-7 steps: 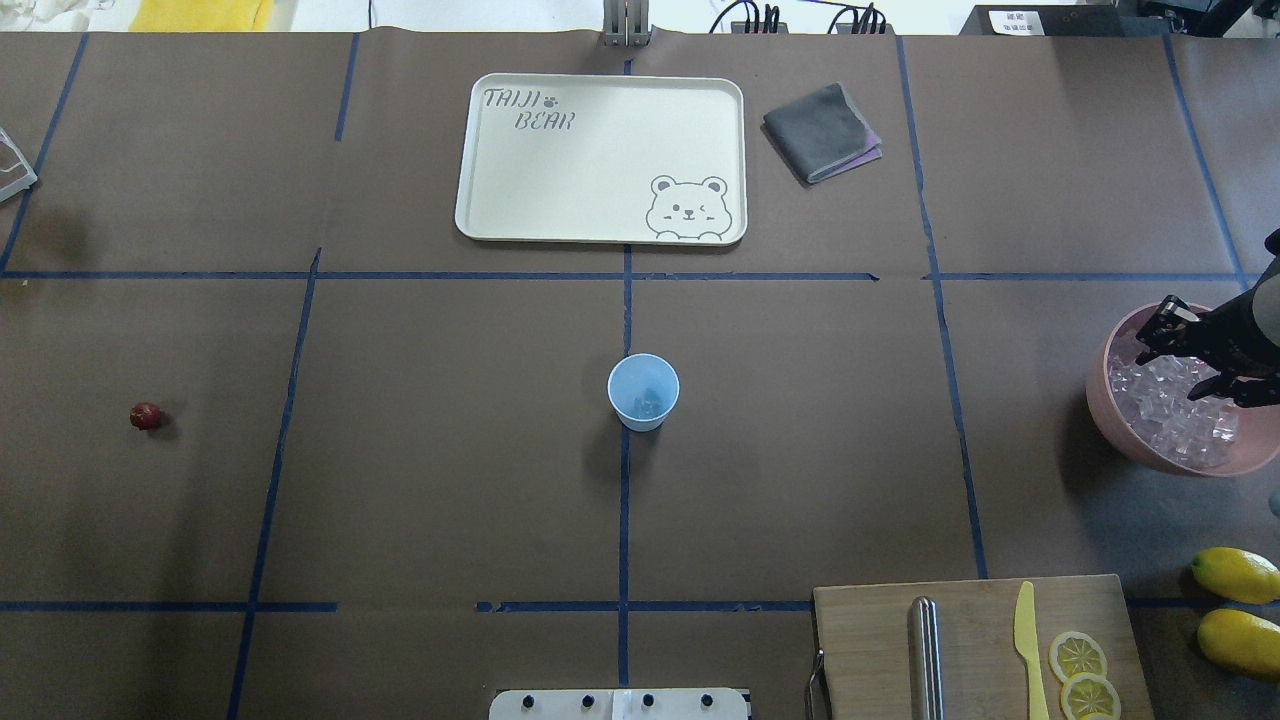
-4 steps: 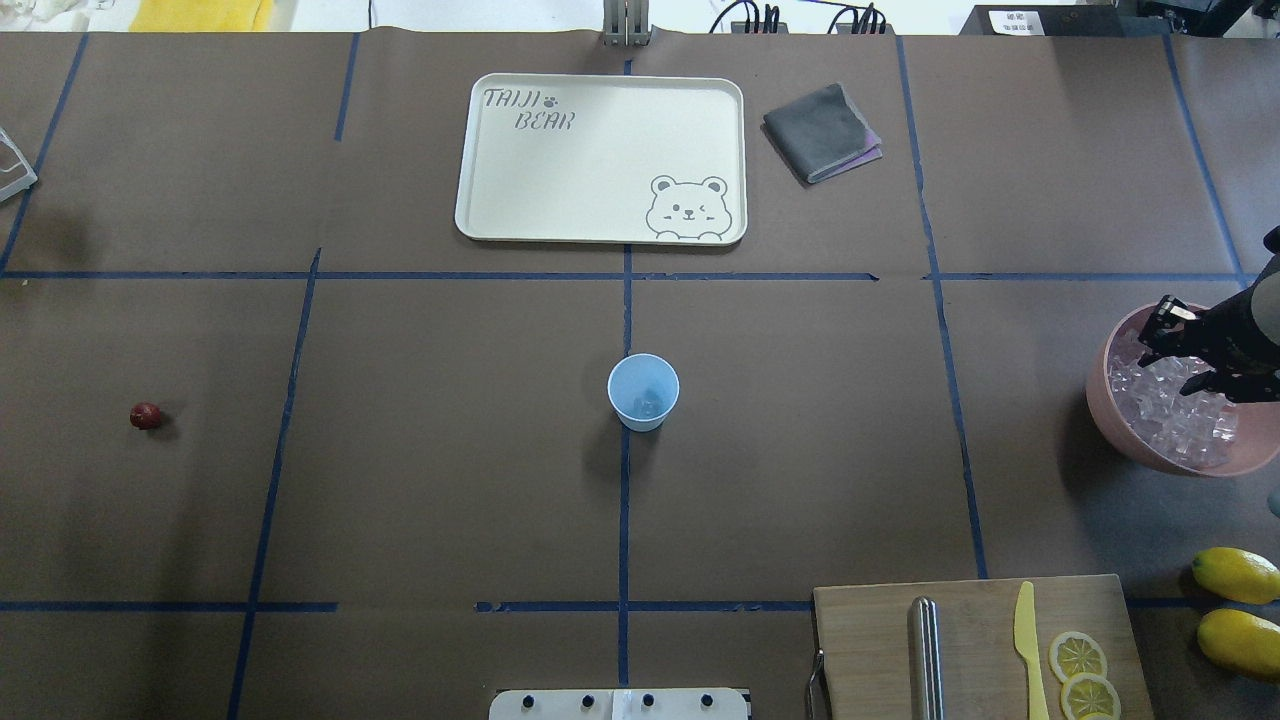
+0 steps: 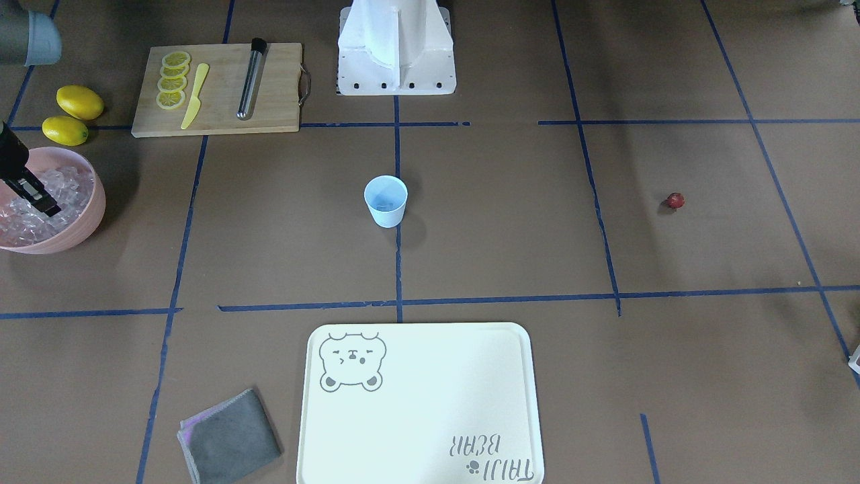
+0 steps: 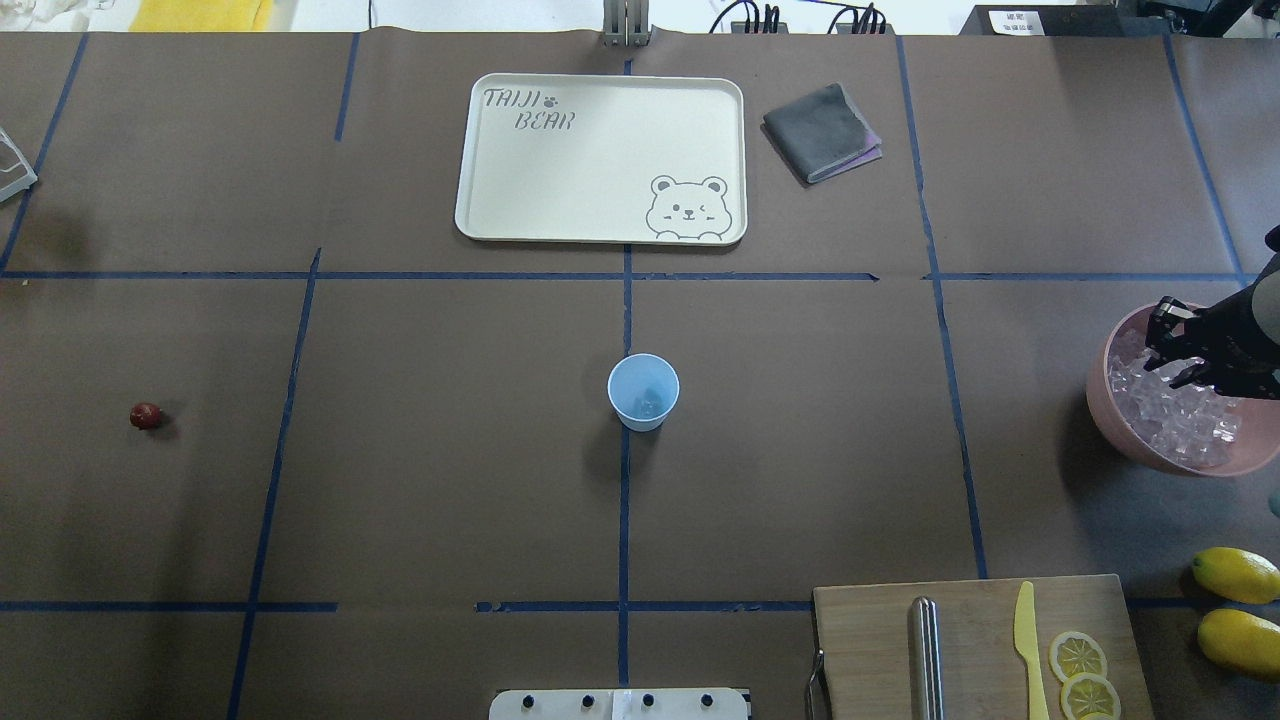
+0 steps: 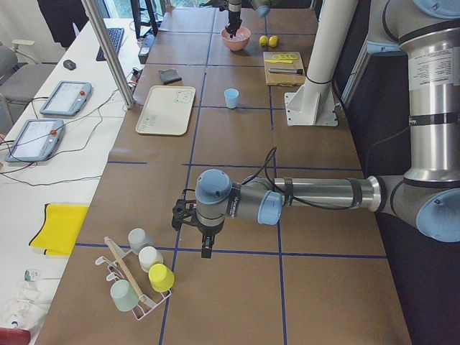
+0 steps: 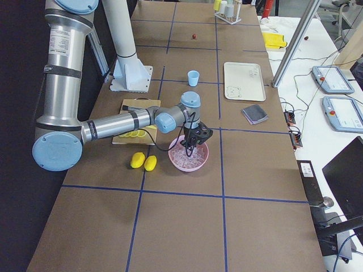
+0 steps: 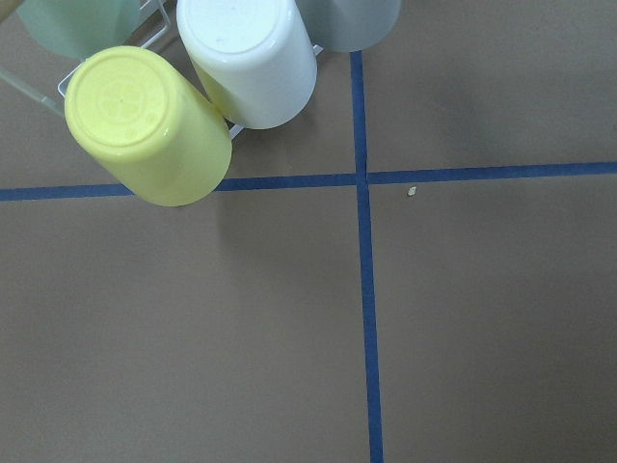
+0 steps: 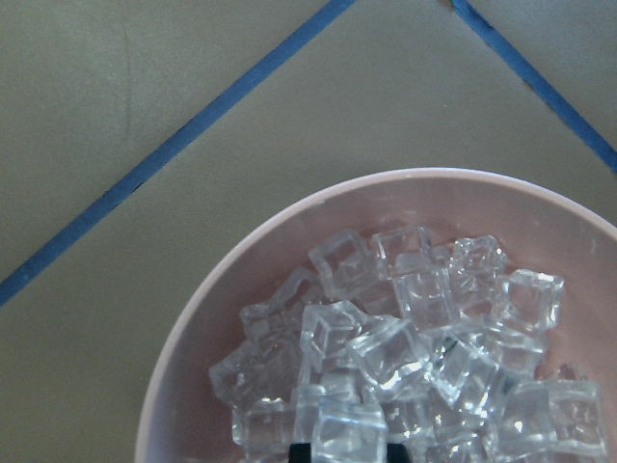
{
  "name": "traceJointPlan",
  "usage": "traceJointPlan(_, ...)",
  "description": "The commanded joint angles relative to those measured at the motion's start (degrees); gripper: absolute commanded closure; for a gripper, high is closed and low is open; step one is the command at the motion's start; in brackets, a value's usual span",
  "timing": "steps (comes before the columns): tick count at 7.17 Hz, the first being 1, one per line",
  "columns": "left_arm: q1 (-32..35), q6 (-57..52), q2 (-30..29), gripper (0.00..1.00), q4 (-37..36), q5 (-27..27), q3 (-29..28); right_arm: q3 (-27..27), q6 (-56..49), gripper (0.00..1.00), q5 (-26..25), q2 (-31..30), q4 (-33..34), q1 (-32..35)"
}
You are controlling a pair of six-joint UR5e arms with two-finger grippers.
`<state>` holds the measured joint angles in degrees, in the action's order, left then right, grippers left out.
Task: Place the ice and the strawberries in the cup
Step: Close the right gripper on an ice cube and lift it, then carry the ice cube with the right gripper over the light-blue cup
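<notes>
- Step in hand: picking up ice. The right gripper (image 4: 1176, 348) is lowered into the pink bowl (image 4: 1108, 420) of ice (image 8: 405, 347) with its two fingers apart. The wrist view shows one cube between dark fingertip slivers at the view's lower edge, and no firm clamp is visible.
- Next move, as judged: close on that single cube, lift it clear of the rim, then carry it toward 9 o'clock to the cup (image 4: 640, 424). The cup stands upright at table centre, well apart from the bowl. A glint inside it may be a cube, but it is too small to tell.
- The strawberry (image 4: 146, 416) lies alone at 9 o'clock of the cup, well apart from it and not yet handled.
- The left gripper (image 5: 205, 246) hovers near a rack of upturned cups (image 7: 149, 125). Whether its fingers are apart or together cannot be told.
- Surroundings, read from the cup: tray (image 4: 600, 160) at 12 o'clock, folded cloth (image 4: 822, 132) at 1, lemons (image 4: 1237, 575) at 4, cutting board (image 4: 870, 640) at 5. None lies on the bowl-to-cup line. The crowded cubes look slippery and are the likelier hindrance.
</notes>
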<state>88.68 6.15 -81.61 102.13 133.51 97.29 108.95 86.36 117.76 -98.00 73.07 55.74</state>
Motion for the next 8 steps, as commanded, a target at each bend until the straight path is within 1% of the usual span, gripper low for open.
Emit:
traceJointPlan(1, 0.00, 0.00, 0.04, 0.00, 0.00, 0.00, -0.26, 5.01, 3.35, 1.00, -1.46, -0.44, 0.06, 0.25)
traceJointPlan(2, 0.00, 0.00, 0.04, 0.00, 0.00, 0.00, -0.61, 8.18, 4.51, 1.00, -2.44, -0.53, 0.14, 0.25)
traceJointPlan(3, 0.00, 0.43, 0.13, 0.00, 0.00, 0.43, 0.17, 10.82, 5.39, 1.00, -2.27, 0.78, 0.49, 0.07)
traceJointPlan(4, 0.00, 1.05, 1.61, 0.00, 0.00, 0.44, 2.00, 11.28, 8.62, 1.00, -1.83, 6.53, 1.02, -0.10)
traceJointPlan(5, 0.00, 0.97, 1.80, 0.00, 0.00, 0.53, 2.46, 10.94, 14.48, 1.00, -2.35, 12.59, 1.37, -5.24)
traceJointPlan(6, 0.00, 0.97, 1.80, 0.00, 0.09, 0.70, 2.55, 10.76, 18.37, 1.00, -2.36, 20.23, 5.12, -9.47)
traceJointPlan(7, 0.00, 0.88, 1.80, 0.00, 0.09, 2.62, 2.55, 10.41, 19.54, 1.00, -2.79, 29.35, 12.20, -14.21)
traceJointPlan(8, 0.00, 0.97, 1.89, 0.00, 0.09, 2.98, 2.64, 9.37, 19.72, 1.00, -6.36, 36.06, 16.89, -19.30)
